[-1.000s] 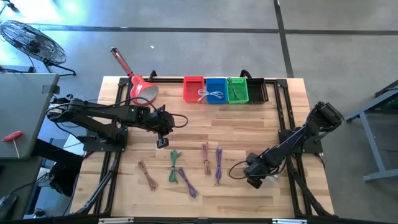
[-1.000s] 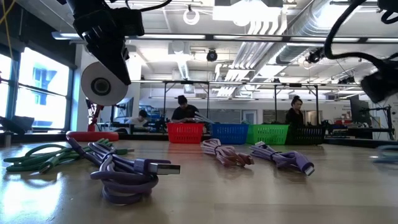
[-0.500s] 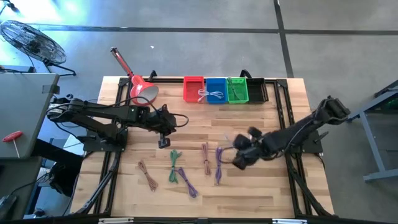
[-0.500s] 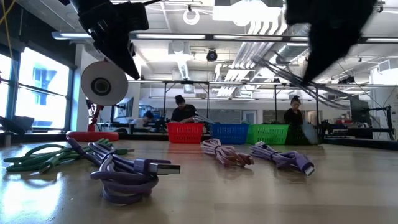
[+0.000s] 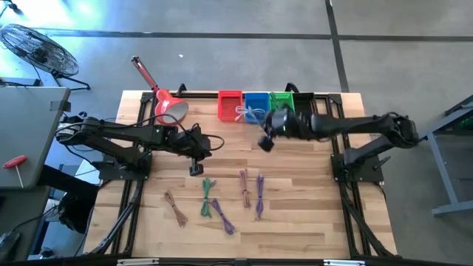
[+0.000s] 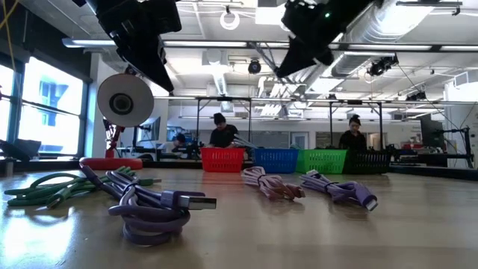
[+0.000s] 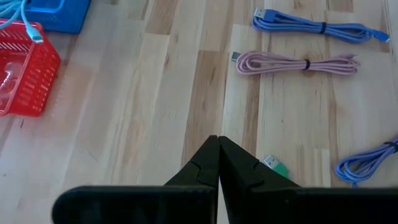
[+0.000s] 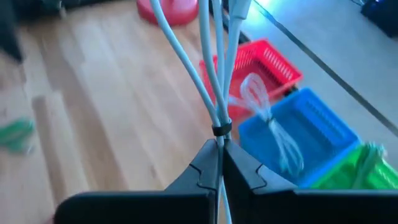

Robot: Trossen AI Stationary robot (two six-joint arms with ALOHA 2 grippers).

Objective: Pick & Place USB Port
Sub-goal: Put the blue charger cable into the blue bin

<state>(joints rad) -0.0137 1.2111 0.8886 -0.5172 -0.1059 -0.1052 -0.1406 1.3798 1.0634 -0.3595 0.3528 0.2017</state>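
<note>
The left gripper (image 5: 194,157) waits over the middle-left of the table, fingers pressed together on nothing, as its wrist view shows, with bare wood between them and the loose cables ahead. Those cables are what is left, by my reading: just below and beside that gripper in the high view lie a brown cable (image 5: 175,207), a green cable (image 5: 205,196), a purple cable (image 5: 222,216), a pink cable (image 5: 244,187) and a second purple cable (image 5: 259,195), 5 bundles still on the boards. Farther right, the right gripper (image 5: 267,137) hangs in the air just short of the row of bins, fingers clamped on a white cable (image 8: 214,93), which trails from its tips in the right wrist view. Directly ahead of it stand the red bin (image 5: 230,106), the blue bin (image 5: 256,108) and the green bin (image 5: 281,106); a white cable already lies across the red and blue ones. So at least 1 cable looks delivered, 1 is in hand and seems about to be dropped, likely into the blue bin, though I cannot tell which bin is meant.
</note>
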